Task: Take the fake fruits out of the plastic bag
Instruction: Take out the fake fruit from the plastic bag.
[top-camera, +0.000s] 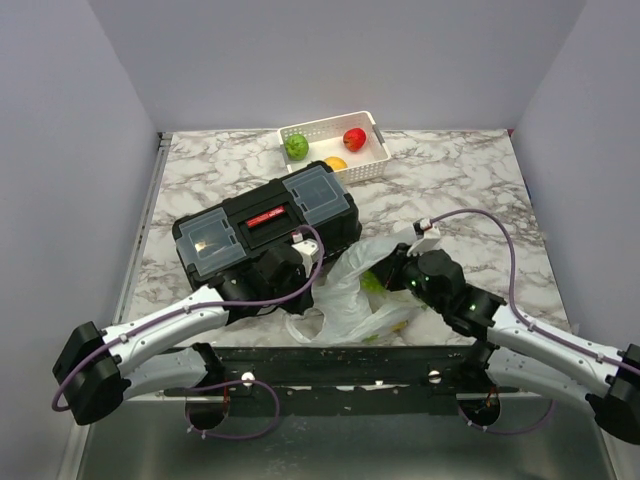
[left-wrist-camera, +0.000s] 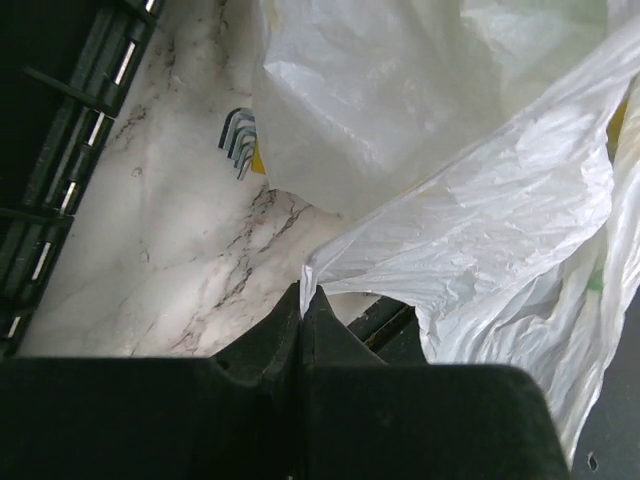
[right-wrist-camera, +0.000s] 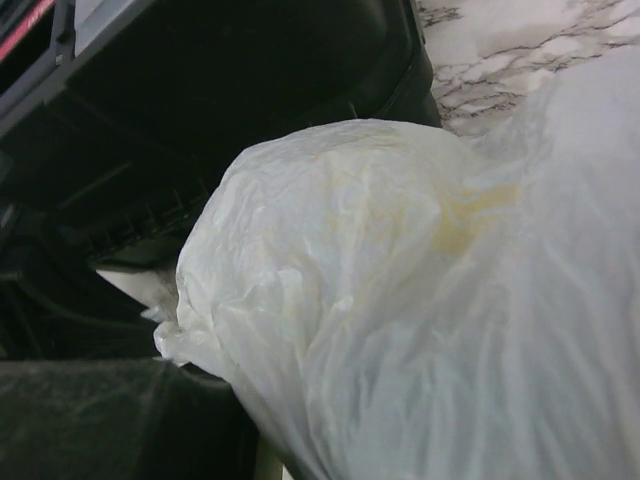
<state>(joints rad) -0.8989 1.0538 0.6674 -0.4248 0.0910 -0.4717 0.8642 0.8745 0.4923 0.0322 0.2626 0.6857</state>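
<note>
Crinkly white semi-transparent plastic bag (top-camera: 350, 295) sits at the 6 o'clock edge of the marble-patterned table (top-camera: 480, 190), bunched up between the 2 arms, with a green patch (top-camera: 372, 282) showing through at its 1 o'clock side and a yellowish one (top-camera: 400, 325) at 4 o'clock. Left gripper (left-wrist-camera: 303, 300) comes in from the bag's 9 o'clock, jaws pressed together, and the wrist view shows a thin edge of the bag running right into the closed tips, so it is pinching the plastic. Right gripper (top-camera: 388, 268) is pushed into the bag from 3 o'clock; its own camera is filled with billowing plastic and a faint yellow stain, and its jaws are nearly shut, most likely gripping the bag. Touching the bag at 11 o'clock is the black rectangular plastic toolbox (top-camera: 265, 225) with 2 clear lid compartments and a red label. Up at the table's 12 o'clock, the white perforated rectangular basket (top-camera: 372, 165) holds 3 pieces: a green fruit (top-camera: 296, 146), a red fruit (top-camera: 354, 138) and an orange-yellow fruit (top-camera: 336, 163). From the left wrist, a small set of metal hex keys (left-wrist-camera: 238, 140) lies on the marble, partly tucked under the bag.
</note>
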